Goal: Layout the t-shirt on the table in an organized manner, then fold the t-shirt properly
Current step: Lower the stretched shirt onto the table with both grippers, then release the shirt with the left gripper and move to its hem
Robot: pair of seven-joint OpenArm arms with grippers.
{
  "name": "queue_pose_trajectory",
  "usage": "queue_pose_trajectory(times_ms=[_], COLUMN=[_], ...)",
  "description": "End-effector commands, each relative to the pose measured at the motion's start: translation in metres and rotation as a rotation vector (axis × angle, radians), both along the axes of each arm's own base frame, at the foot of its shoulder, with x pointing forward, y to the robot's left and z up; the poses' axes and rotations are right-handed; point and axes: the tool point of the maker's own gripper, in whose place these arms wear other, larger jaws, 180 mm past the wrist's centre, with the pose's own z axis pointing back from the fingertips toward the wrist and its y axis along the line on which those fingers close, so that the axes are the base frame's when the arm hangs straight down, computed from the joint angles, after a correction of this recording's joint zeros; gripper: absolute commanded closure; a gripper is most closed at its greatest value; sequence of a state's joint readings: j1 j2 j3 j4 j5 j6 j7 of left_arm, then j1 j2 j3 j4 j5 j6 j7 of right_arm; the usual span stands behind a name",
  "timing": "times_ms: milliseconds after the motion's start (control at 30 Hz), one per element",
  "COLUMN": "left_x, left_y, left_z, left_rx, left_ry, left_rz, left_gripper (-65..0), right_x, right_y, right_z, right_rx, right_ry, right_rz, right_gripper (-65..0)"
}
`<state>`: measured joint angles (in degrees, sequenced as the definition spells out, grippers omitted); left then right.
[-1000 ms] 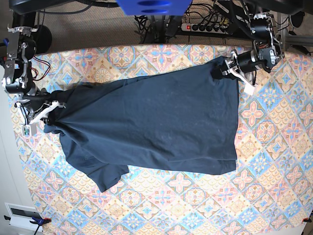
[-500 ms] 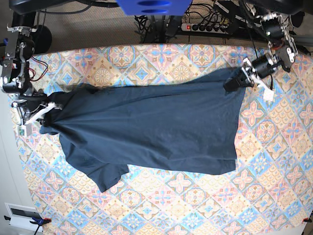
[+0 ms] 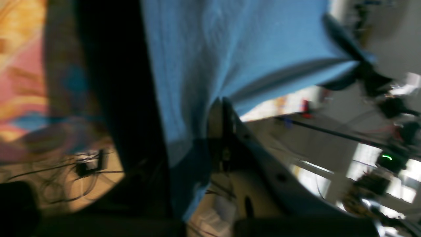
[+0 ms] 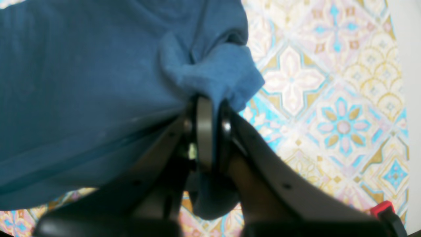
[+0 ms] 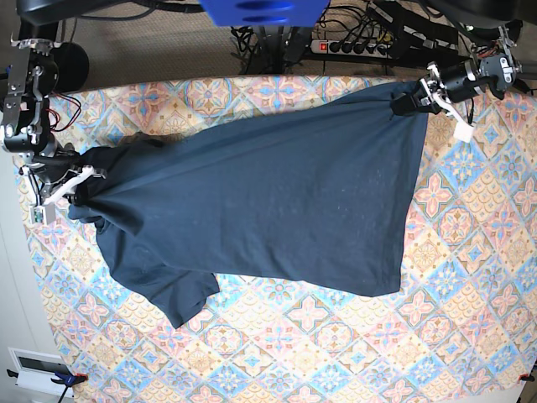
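Your left gripper [image 5: 417, 102] pinches the t-shirt [image 5: 268, 210] hem corner; your right gripper [image 5: 80, 179] pinches the shoulder. Lifted apart, they stretch it flat over the table [image 5: 470, 277].

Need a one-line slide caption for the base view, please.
Both claws, left claw and right claw, hold the t-shirt.

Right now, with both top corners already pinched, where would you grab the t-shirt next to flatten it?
Probably the loose sleeve folded at the t-shirt's near-left corner, approached from the table's front edge. It lies crumpled and doubled under, while the left gripper and right gripper hold the far edge taut.
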<state>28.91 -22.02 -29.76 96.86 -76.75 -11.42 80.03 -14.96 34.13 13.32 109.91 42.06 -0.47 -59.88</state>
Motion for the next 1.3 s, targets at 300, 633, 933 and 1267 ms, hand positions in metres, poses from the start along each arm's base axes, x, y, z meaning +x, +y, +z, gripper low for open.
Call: queue_pose_trajectory(times_ms=[300, 633, 933, 1267], left_x=[0.005, 0.085, 0.103, 0.135], left_y=[0.007, 0.033, 0.046, -0.005], left_z=[-0.011, 0.083, 0.025, -0.008], left_rx=[0.149, 0.071, 0.052, -0.070], left_ry=[0.018, -0.352, -0.190, -0.120], left_rz=[-0.074, 0.084, 0.150, 0.121], left_gripper=[-12.9, -8.1, -8.9, -22.9], right_x=[0.005, 0.019, 0.026, 0.025], right_y=[-0.008, -0.031, -0.032, -0.032], right_z=[0.014, 0.046, 0.055, 0.054], right_rx=[-0.035, -0.054, -0.052, -0.052], right_ry=[-0.026, -0.173, -0.202, -0.198], right_rz=[-0.003, -0.068, -0.072, -0.071], right_gripper=[-0.7, -0.7, -0.7, -0.7])
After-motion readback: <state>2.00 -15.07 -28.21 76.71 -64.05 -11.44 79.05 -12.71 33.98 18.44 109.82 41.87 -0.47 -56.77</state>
